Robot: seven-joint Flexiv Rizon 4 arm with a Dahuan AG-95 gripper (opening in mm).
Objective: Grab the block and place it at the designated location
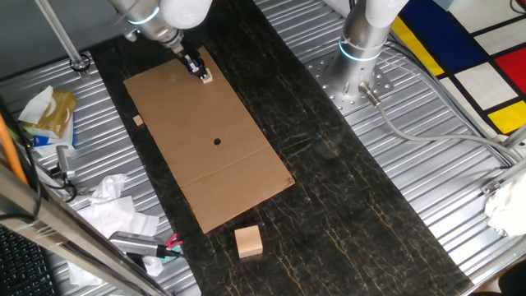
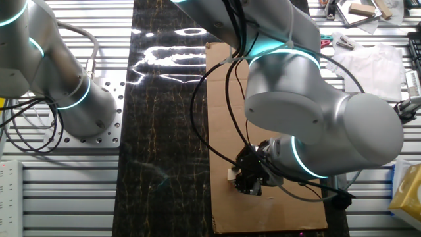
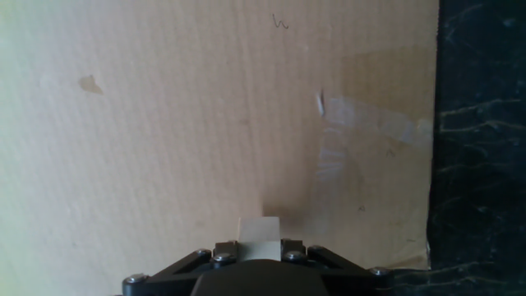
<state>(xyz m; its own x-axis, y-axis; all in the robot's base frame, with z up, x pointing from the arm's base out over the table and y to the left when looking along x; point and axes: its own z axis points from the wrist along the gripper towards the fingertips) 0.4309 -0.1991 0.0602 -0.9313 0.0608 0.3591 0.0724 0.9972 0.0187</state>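
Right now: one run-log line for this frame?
phase: grasp/lift | gripper: jaws shut on block | position: far corner of cardboard sheet | black dot: bare, block not yet placed

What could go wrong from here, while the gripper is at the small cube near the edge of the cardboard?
1. The gripper has only a narrow hold on the tiny block, so the block may slip or turn.
2. The black dot lies well away across the cardboard sheet, and the hand view does not show it, so placement may be off.
3. The sheet looks loose apart from tape; a low drag might shift it.
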